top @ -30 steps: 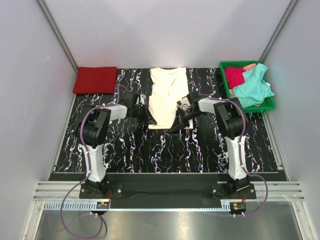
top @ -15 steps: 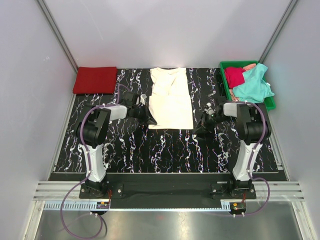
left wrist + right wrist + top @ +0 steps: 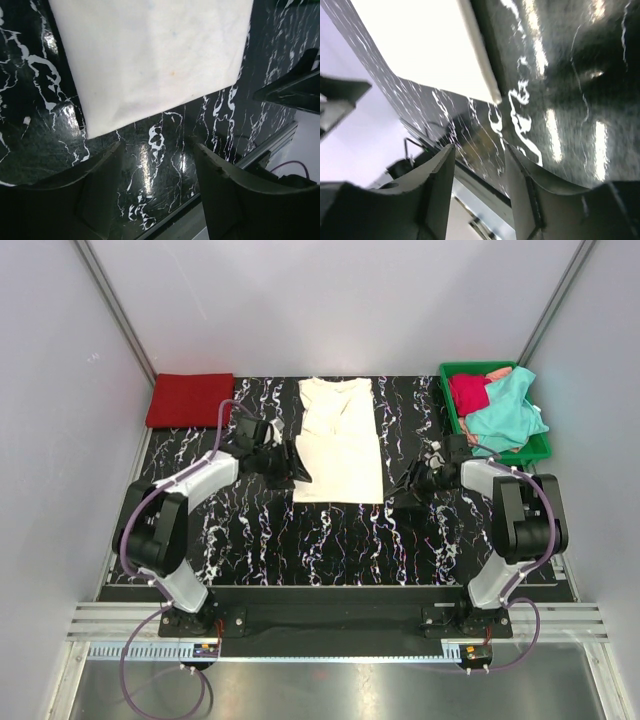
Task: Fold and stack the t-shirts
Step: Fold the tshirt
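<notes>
right, both of your grippers stand open and hold nothing. from above, the left gripper (image 3: 297,471) sits right at the left edge of the cream-white shirt (image 3: 340,455). the right gripper (image 3: 402,492) hangs a little clear of its right edge, so the shirt lies flat between your two sets of fingers, lengthwise on the black marbled table top (image 3: 300,540). a layer edge crosses the shirt about halfway. in the left wrist view the left fingers (image 3: 100,192) are spread well apart with only glossy table between them. the shirt's near edge slants across just beyond the fingertips, and its corner comes closest to the finger on the left of that view. no cloth sits inside the gap. in the right wrist view the right fingers (image 3: 437,192) are parted about as much, again with bare table between them. the shirt's thick folded edge ends in a corner just ahead of the gap, apart from both fingers. the red shirt (image 3: 190,400) lies folded well away on the outer side of your left fingers, at the far left of the table. on the outer side of your right fingers, further back, the green tray (image 3: 510,456) holds the teal shirt (image 3: 505,415) bunched beside the crimson shirt (image 3: 468,392).
</notes>
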You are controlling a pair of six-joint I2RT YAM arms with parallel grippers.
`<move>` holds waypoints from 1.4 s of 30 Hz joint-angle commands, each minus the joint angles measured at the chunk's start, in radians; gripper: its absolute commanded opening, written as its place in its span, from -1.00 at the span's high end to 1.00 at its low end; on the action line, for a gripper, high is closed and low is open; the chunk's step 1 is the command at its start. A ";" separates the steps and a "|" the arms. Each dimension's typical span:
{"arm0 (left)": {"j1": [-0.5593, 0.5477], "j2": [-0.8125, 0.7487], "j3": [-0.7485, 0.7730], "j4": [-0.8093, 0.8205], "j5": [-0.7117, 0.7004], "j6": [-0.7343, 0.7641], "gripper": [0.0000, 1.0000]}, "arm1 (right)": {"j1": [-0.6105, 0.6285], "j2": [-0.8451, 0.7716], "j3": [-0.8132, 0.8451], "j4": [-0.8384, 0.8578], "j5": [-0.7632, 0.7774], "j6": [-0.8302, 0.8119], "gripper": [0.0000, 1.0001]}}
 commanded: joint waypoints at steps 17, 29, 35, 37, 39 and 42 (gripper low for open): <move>0.000 0.016 -0.260 0.213 -0.223 -0.396 -0.25 | 0.046 0.115 -0.063 0.278 0.125 0.240 -0.01; -0.003 0.096 -0.221 0.137 -0.273 -0.441 -0.11 | 0.078 0.124 -0.029 0.200 0.187 0.208 0.03; -0.004 0.130 -0.201 0.134 -0.281 -0.436 0.01 | 0.091 0.127 -0.028 0.175 0.205 0.185 0.01; -0.003 0.139 -0.198 0.133 -0.283 -0.430 0.08 | 0.091 0.124 -0.040 0.181 0.205 0.187 0.01; -0.004 0.145 -0.191 0.128 -0.286 -0.426 0.14 | 0.091 0.135 -0.034 0.181 0.192 0.182 0.01; -0.004 0.151 -0.183 0.124 -0.292 -0.412 0.34 | 0.091 0.155 -0.019 0.175 0.195 0.179 0.01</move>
